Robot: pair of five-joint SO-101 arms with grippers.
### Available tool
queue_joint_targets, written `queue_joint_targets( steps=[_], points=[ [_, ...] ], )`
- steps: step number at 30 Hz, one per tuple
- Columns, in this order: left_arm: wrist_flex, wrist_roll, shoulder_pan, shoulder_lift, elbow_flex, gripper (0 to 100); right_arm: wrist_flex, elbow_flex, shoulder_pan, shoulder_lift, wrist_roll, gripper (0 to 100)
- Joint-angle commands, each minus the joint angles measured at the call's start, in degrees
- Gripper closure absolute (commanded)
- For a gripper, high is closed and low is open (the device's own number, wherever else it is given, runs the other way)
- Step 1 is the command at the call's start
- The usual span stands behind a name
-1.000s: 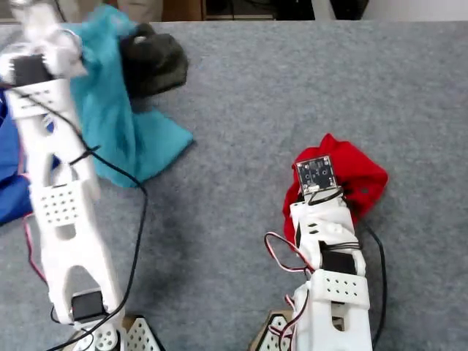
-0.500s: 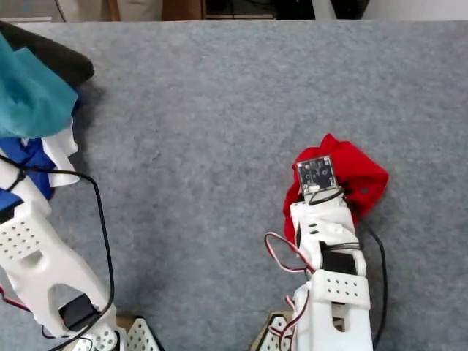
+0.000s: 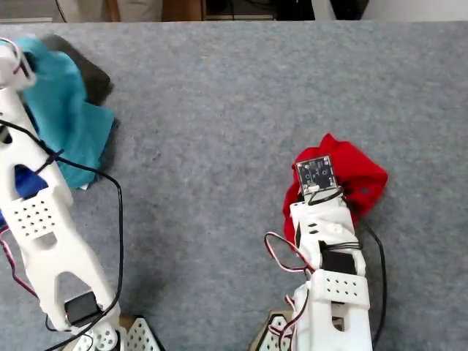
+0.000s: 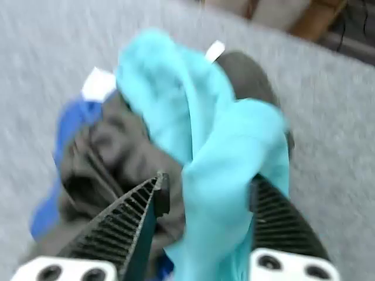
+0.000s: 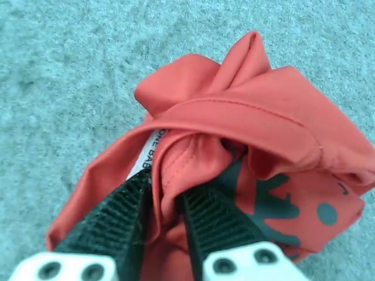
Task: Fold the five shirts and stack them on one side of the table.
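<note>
The red shirt (image 5: 234,117) is bunched on the right side of the table (image 3: 219,88), a fold pinched in the right gripper (image 5: 164,205). The teal shirt (image 4: 222,152) is being released by the left gripper (image 4: 209,184) over the left-side pile (image 4: 99,152). Both seem soft, light and floppy; corners are best grabbed.

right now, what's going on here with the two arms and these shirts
The left gripper is releasing a bunched teal shirt over a dark shirt and a blue shirt at the far left corner of the table. The right gripper is pinched on a crumpled red shirt lying on the table. Nothing looks folded yet.
</note>
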Motion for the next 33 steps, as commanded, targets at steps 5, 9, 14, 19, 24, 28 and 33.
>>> queue_joint_targets(
  steps=[5,9,14,19,24,28,33],
  points=[
    [4.2,2.1,2.9,-7.4,-1.1,75,0.2,0.0,-0.9,-0.2,0.5,99.6],
    [4.2,2.0,3.2,-17.4,-0.5,75,0.2,0.0,-0.9,-0.2,0.3,99.6],
    [4.3,1.8,2.6,-28.8,0.0,75,0.4,-1.2,-1.0,-0.7,0.2,99.6],
    [4.3,1.9,-2.0,-39.0,9.1,78,9.9,-11.2,-5.1,-0.7,0.2,99.6],
    [4.3,1.8,-11.6,-48.9,27.0,83,19.6,-29.7,-18.3,-0.2,0.2,99.6],
    [4.3,1.8,-18.9,-56.7,42.6,83,21.2,-43.7,-31.7,0.2,0.3,99.7],
    [4.1,1.7,-23.7,-64.7,61.5,83,25.9,-67.6,-39.9,5.1,-1.8,99.7]
  ],
)
